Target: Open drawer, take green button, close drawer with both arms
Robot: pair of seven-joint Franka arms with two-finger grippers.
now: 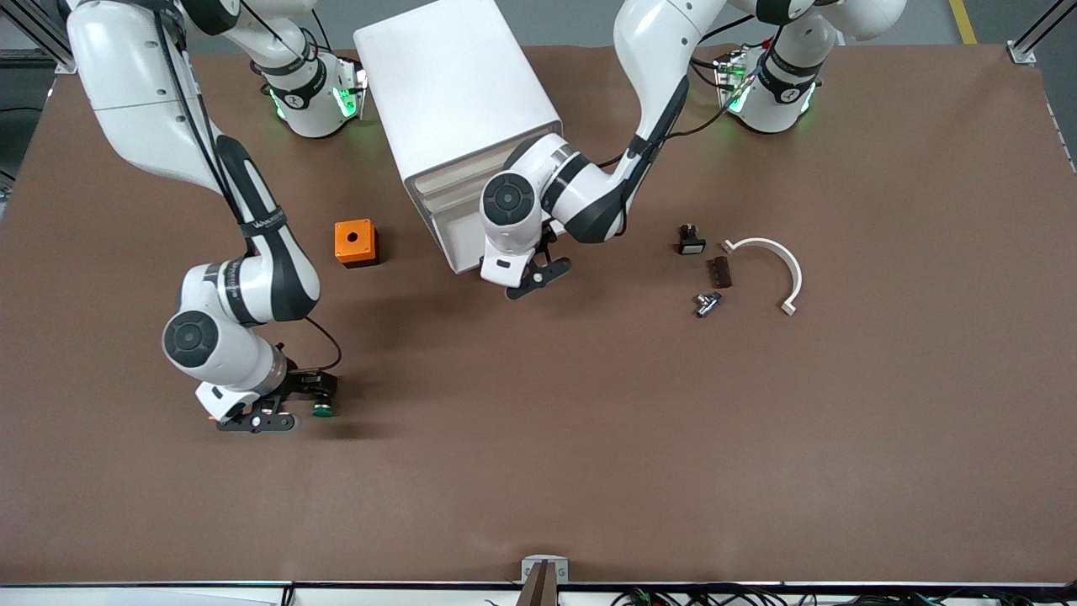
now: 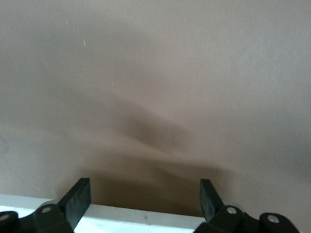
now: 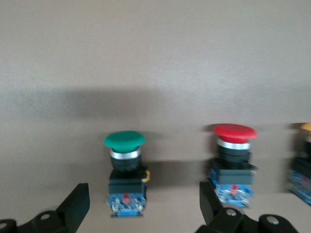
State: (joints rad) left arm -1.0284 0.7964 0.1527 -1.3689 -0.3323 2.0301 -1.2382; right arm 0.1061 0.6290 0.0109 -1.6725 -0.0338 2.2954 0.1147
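The right pincer [image 1: 305, 402] hangs low at the near part of the table [image 1: 589, 471], toward the right arm's end, its fingers spread wide and gripping nothing. The green button [image 3: 125, 167] lies on its side on the table between those fingers, touching neither: a round, domed green cap on a silver collar, with a black block and a blue base behind. Just beside it lie a red button [image 3: 234, 162] and, at the view's edge, a yellow one [image 3: 303, 162]. Farther back sits an orange box [image 1: 355, 242]. The left pincer [image 1: 538, 273] hangs wide open and empty before the white cabinet [image 1: 458, 109], at its pale drawer fronts [image 1: 446, 198].
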